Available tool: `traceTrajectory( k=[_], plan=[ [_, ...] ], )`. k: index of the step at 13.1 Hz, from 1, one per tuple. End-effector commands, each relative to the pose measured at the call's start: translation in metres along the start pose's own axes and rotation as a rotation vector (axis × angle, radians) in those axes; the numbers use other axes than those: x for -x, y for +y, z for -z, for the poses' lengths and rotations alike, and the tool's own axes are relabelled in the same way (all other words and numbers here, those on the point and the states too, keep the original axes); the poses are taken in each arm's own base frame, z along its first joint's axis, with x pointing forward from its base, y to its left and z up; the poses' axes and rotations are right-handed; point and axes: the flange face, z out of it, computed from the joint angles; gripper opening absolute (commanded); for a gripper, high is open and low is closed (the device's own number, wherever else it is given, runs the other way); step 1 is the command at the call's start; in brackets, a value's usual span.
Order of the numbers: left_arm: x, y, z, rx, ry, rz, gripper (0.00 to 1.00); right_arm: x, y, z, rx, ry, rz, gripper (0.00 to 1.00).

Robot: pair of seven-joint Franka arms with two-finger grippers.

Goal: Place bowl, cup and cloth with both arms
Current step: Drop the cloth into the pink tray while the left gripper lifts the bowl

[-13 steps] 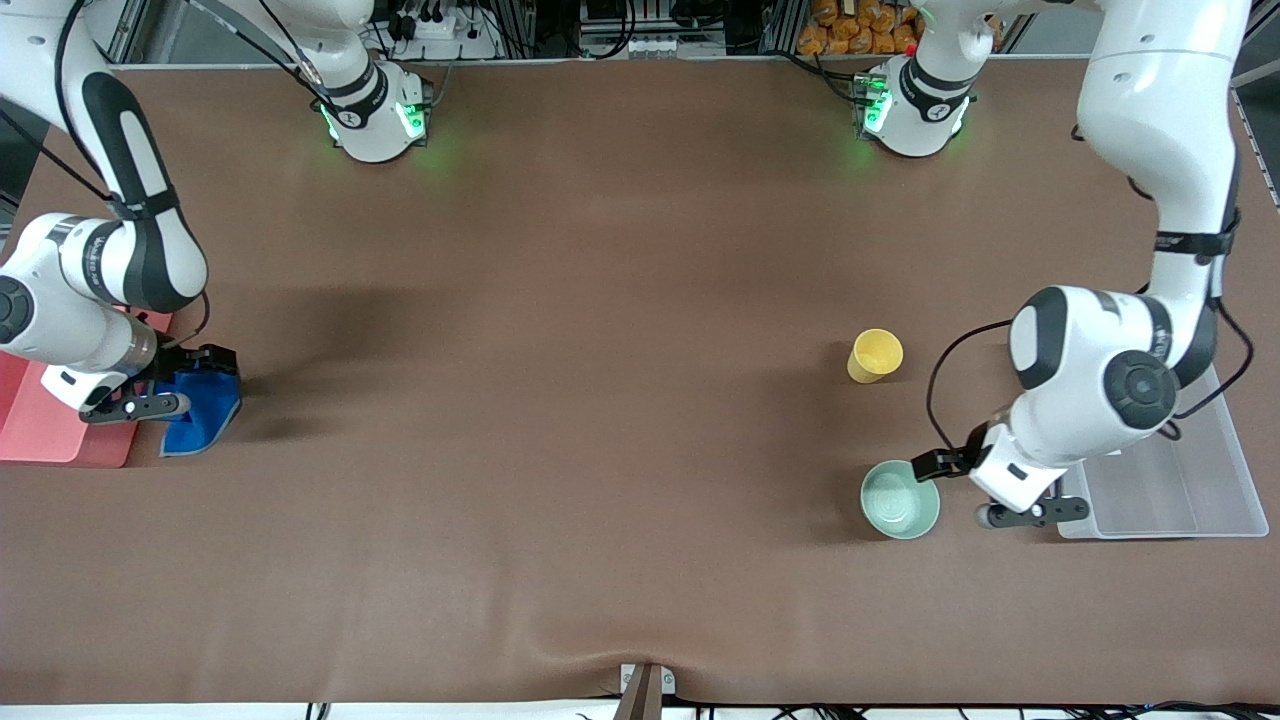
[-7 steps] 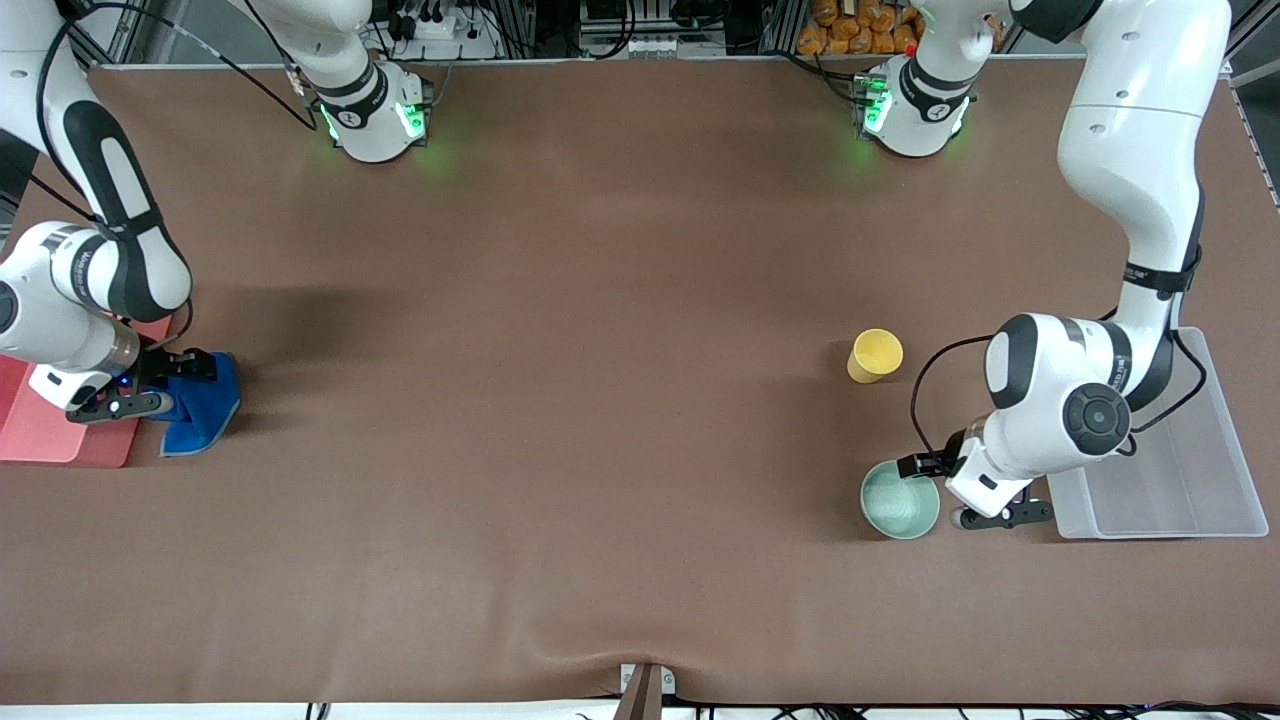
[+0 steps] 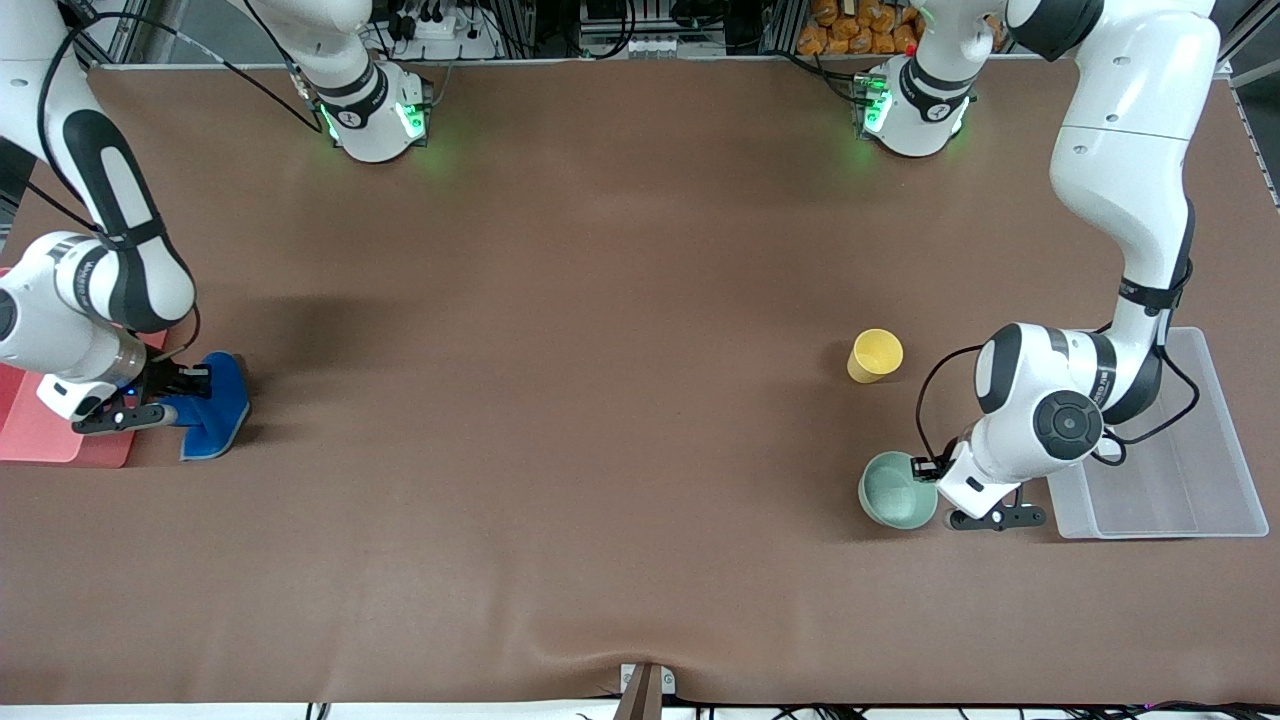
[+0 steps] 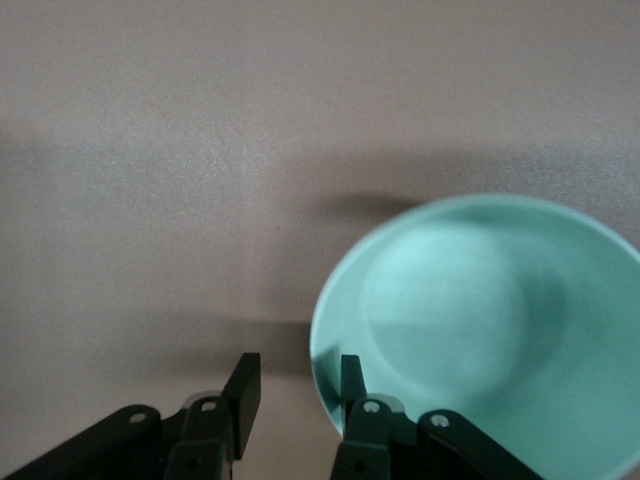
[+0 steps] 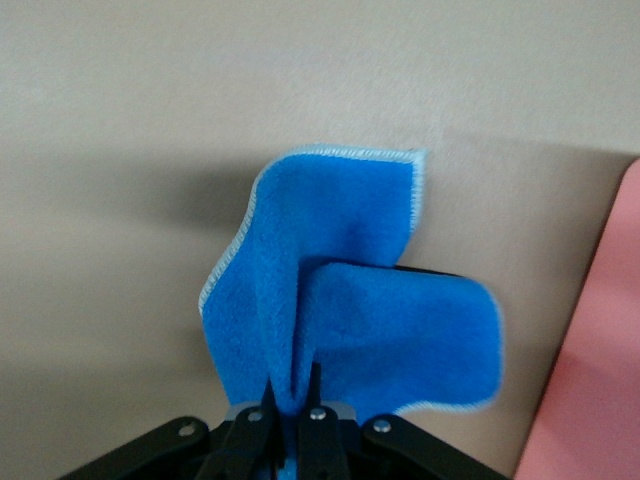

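**Both arms at their pick-ups: cloth pinched, bowl rim straddled**

The brown table (image 3: 600, 300) carries two destinations, judging by their placing: a clear plastic tray (image 3: 1200, 500) at the left arm's end and a red bin (image 3: 40, 440) at the right arm's end.

The right gripper (image 3: 165, 395) sits low beside the red bin with its fingers pressed together on a raised fold of the cloth (image 3: 215, 405). The right wrist view shows the blue fabric (image 5: 350, 320) bunched up between the fingers, the rest of it draped onto the table beside the bin's edge. The step in hand looks like carrying the cloth; the next move calls for lifting it enough that the trailing part does not drag, then shifting it over the bin.

The left gripper (image 3: 940, 480) is at the bowl (image 3: 895, 490), which stands just beside the clear tray. In the left wrist view its fingers (image 4: 243, 385) are spread, one outside the rim and one just inside the bowl (image 4: 480, 330). Closing on the rim comes next, then a lift toward the tray.

The cup (image 3: 875, 355) stands untouched, farther from the front camera than the bowl.
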Motion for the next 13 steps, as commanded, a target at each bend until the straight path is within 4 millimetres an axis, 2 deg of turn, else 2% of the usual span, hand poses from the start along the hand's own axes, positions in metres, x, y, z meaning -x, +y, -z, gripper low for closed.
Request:
traceTrajectory(
  k=[1, 3, 4, 5, 6, 7, 8, 10, 12, 13],
  plan=[
    [-0.007, 0.000, -0.006, -0.003, 0.028, 0.010, 0.39, -0.013, 0.016, 0.102, -0.060, -0.065, 0.018, 0.00],
    [-0.006, 0.000, -0.013, -0.001, 0.020, 0.013, 0.31, -0.011, 0.033, 0.163, -0.059, -0.065, 0.058, 0.00],
    [-0.006, 0.000, -0.014, 0.000, 0.020, 0.012, 0.22, -0.005, 0.046, 0.172, -0.055, -0.069, 0.073, 0.00],
    [-0.006, 0.000, -0.014, -0.001, 0.020, 0.011, 0.07, 0.003, 0.066, 0.170, -0.050, -0.057, 0.086, 0.00],
    [-0.006, 0.000, -0.013, -0.001, 0.022, 0.011, 0.00, 0.007, 0.085, 0.167, -0.031, -0.025, 0.129, 0.00],
    [-0.007, 0.000, -0.008, -0.003, 0.028, 0.006, 0.00, 0.011, 0.104, 0.168, 0.002, 0.023, 0.170, 0.00],
    [-0.009, -0.004, -0.002, -0.004, 0.038, 0.005, 0.00, 0.014, 0.123, 0.161, 0.026, 0.054, 0.202, 0.00],
    [-0.013, -0.022, 0.022, -0.009, 0.061, 0.016, 0.00, 0.023, 0.158, 0.120, 0.020, 0.058, 0.229, 0.00],
    [-0.011, -0.037, 0.065, -0.022, 0.066, 0.031, 0.00, 0.036, 0.192, 0.086, 0.025, 0.083, 0.253, 0.00],
    [-0.008, -0.043, 0.090, -0.035, 0.050, 0.022, 0.00, 0.039, 0.202, 0.069, 0.025, 0.096, 0.273, 0.00]
  ],
)
